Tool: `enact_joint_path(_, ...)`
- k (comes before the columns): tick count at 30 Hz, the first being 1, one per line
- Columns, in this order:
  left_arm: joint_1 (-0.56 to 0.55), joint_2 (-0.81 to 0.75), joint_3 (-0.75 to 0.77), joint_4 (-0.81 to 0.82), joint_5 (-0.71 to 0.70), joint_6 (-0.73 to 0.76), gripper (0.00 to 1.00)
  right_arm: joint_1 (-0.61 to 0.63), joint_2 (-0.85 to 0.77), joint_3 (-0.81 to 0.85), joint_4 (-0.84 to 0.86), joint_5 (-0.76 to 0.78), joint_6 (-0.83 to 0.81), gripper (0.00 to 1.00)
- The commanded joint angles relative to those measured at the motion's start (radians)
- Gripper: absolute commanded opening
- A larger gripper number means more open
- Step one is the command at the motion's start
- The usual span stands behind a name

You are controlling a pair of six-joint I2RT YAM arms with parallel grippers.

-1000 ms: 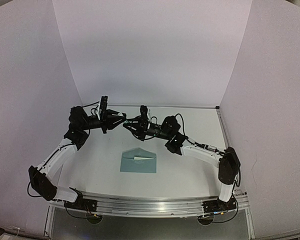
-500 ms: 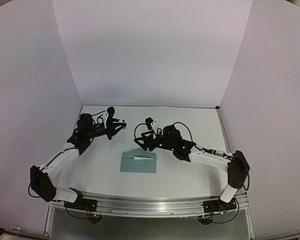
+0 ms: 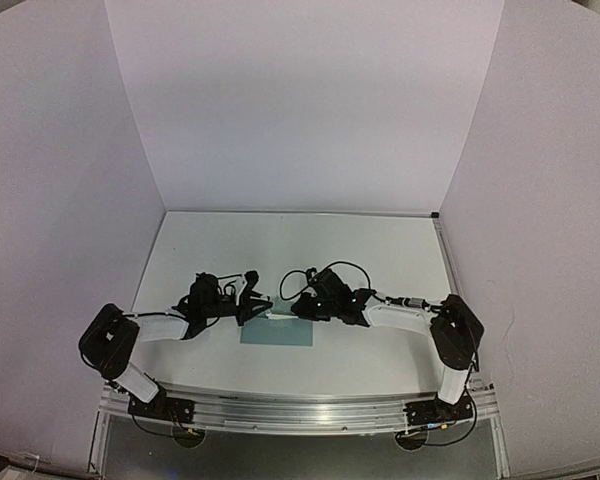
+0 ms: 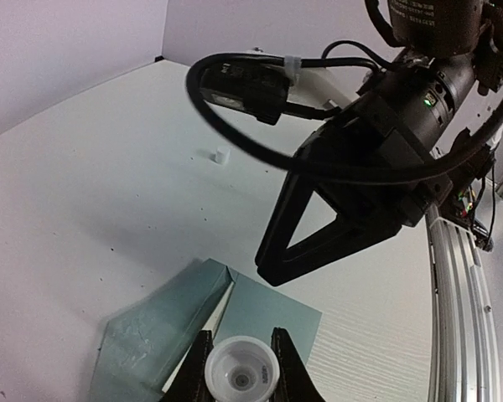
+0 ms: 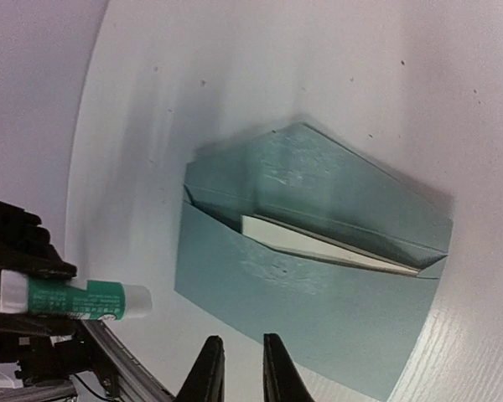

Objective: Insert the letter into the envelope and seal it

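My left pincer clamps the glue stick, right pincer slightly open and empty above the envelope near the table's near edge; stray glue could catch the letter.

We find no word, number or brand that we can read. The white glue stick, clamped in the left gripper, wears a green label with small white print, too blurred for us to make out. The black cylindrical arm housing at the top of the left wrist view bears a line of tiny pale lettering, likewise too small to read.
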Motion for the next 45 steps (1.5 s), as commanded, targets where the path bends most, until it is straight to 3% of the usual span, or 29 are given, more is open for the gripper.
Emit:
enact_joint_path(1,-0.044,0.062,-0.048,0.261,-0.009,0.053,0.00,-0.002,0.087,0.034,-0.030,-0.044,0.090,0.00)
enact_joint_path(7,-0.066,0.200,-0.012,0.298,-0.072,-0.020,0.00,-0.004,0.170,0.051,-0.028,-0.094,0.117,0.00)
enact_joint_path(15,-0.069,0.331,0.049,0.385,-0.181,0.025,0.00,-0.027,0.215,0.047,-0.024,-0.067,0.141,0.00)
enact_joint_path(22,-0.083,0.311,-0.019,0.465,-0.098,-0.084,0.00,-0.028,0.201,-0.010,-0.022,-0.070,0.181,0.00)
enact_joint_path(38,-0.120,0.390,0.022,0.346,-0.283,-0.055,0.00,-0.028,0.208,-0.023,-0.023,-0.098,0.191,0.00)
enact_joint_path(45,-0.124,0.413,0.037,0.339,-0.271,-0.057,0.00,-0.027,0.211,-0.022,-0.022,-0.108,0.184,0.00)
